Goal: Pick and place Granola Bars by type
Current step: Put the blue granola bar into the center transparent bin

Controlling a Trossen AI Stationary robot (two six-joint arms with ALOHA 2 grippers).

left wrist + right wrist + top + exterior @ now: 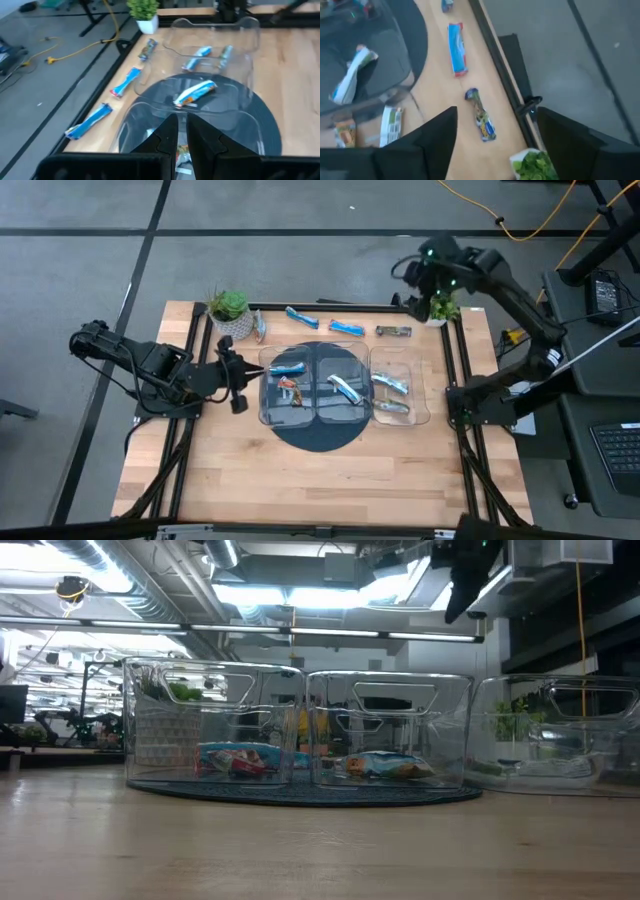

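Note:
Several wrapped bars lie flat along the table's far edge: two bright blue ones (pixel 302 317) (pixel 347 328), a dark brown one (pixel 393 331) and a silvery one (pixel 259 327) beside the left plant. Three clear trays hold others: a blue bar (pixel 290 367) and an orange one (pixel 290 390) in the left tray (pixel 268 405), a silver-blue bar (pixel 345 388) in the middle tray, two bars (pixel 390 383) in the right tray. My left gripper (pixel 240 375) (pixel 182 131) hovers at the left tray's left wall, shut on nothing. My right gripper (pixel 432 275) (pixel 495 145) is open, high above the dark brown bar (pixel 481 120).
The left and middle trays stand on a dark round mat (pixel 320 438). Small potted plants sit at the far left (pixel 230 308) and far right (pixel 440 308) corners. Bare wood shows along the near half of the table (pixel 320 480). Black frame rails edge the table.

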